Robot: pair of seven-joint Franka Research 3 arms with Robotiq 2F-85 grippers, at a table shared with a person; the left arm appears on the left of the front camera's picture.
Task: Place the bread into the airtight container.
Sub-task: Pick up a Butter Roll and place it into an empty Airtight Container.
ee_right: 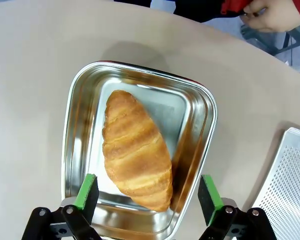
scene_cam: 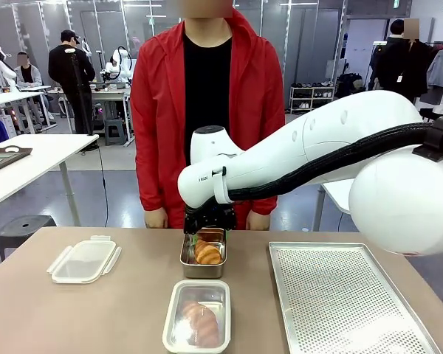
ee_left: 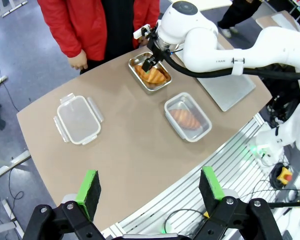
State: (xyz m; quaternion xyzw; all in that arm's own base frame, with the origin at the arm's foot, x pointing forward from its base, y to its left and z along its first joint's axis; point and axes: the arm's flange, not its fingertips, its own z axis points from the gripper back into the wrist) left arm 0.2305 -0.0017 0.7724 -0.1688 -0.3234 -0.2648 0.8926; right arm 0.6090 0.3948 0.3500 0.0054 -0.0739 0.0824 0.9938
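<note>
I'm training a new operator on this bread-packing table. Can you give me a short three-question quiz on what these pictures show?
1. True or false: the right hand is open above the metal tray holding a croissant.
2. What lies in the clear container nearest the robot? A) nothing B) a croissant C) a lid
3. Fill in: the loose lid lies on the robot's ____ side of the table.

Key: 1 true; 2 B, a second croissant; 3 left.
</note>
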